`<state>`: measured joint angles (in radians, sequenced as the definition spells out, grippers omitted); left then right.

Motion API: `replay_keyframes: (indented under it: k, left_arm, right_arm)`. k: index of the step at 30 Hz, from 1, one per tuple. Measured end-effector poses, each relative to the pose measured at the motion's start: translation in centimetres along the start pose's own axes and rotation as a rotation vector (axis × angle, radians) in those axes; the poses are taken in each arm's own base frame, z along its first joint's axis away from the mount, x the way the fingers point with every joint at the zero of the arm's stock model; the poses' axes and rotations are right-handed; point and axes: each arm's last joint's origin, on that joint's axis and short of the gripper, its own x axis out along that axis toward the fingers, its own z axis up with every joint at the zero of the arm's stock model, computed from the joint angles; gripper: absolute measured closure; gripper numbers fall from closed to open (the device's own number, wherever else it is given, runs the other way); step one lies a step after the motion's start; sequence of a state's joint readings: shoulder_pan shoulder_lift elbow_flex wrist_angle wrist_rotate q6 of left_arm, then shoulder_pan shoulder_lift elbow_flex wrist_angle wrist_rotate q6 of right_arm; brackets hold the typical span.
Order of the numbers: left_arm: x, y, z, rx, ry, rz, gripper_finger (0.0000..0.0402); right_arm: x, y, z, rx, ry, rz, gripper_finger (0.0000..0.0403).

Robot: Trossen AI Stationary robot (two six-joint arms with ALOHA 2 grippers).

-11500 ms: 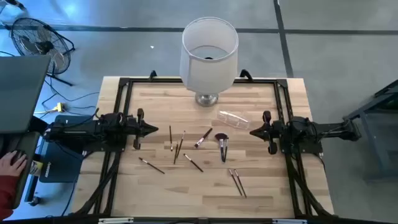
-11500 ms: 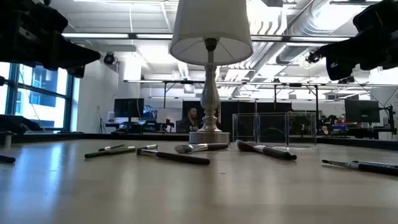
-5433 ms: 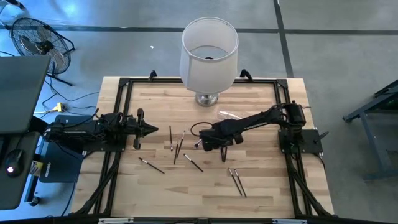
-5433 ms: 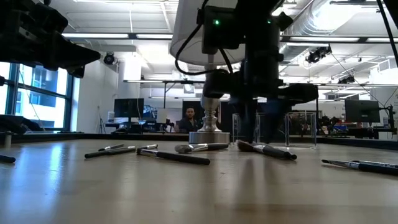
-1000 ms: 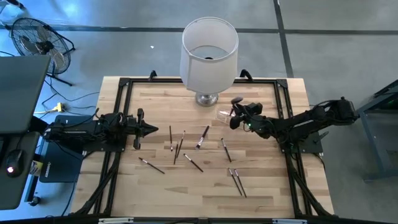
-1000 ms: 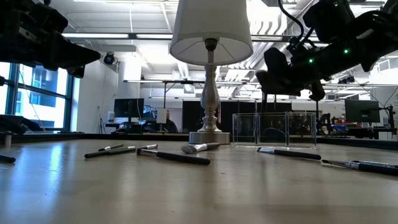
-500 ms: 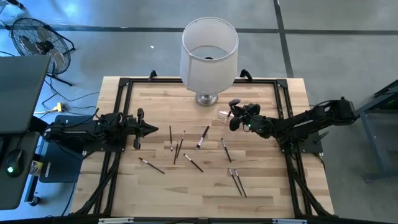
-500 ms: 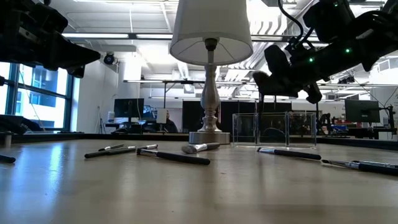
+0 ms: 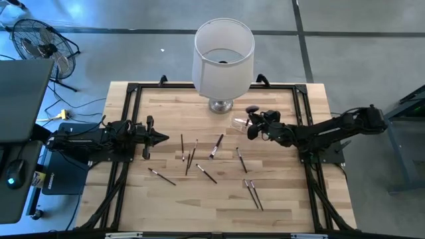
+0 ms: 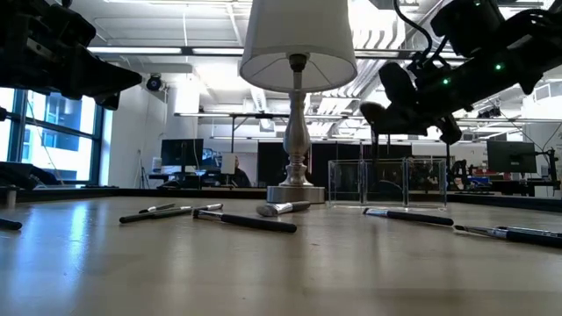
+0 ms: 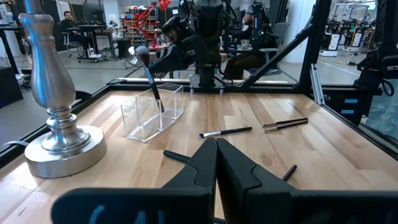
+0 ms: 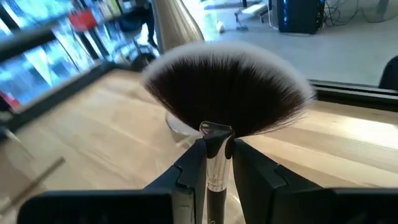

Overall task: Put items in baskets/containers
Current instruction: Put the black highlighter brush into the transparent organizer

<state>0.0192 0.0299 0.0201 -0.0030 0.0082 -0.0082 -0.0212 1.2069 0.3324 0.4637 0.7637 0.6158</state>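
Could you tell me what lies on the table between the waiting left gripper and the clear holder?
In the high view, several thin brushes lie between the left gripper and the clear holder; the rest is bare wood.

The right arm is no longer parked at three o'clock; it is swung toward one o'clock, and the right gripper (image 9: pixel 253 125) is held above the clear holder (image 9: pixel 243 124). The fluffy black brush (image 12: pixel 227 93) is gone from the table's centre and is now clamped upright, head up, its handle lowered into the holder. Over the last second the gripper is narrowed slightly.
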Motion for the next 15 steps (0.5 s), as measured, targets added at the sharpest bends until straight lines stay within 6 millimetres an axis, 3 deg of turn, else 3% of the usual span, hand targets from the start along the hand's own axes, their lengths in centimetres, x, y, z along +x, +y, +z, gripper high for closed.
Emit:
replay_keyframes:
  k: [7, 15]
  left_arm:
    - [0.0, 0.0, 0.0, 0.0, 0.0, 0.0, 0.04]
    - [0.0, 0.0, 0.0, 0.0, 0.0, 0.0, 0.04]
  right_arm:
    - [0.3, 1.2, 2.1, -0.125, 0.195, -0.043, 0.0335]
    - [0.7, 1.2, 3.5, -0.107, 0.272, -0.093, 0.0309]
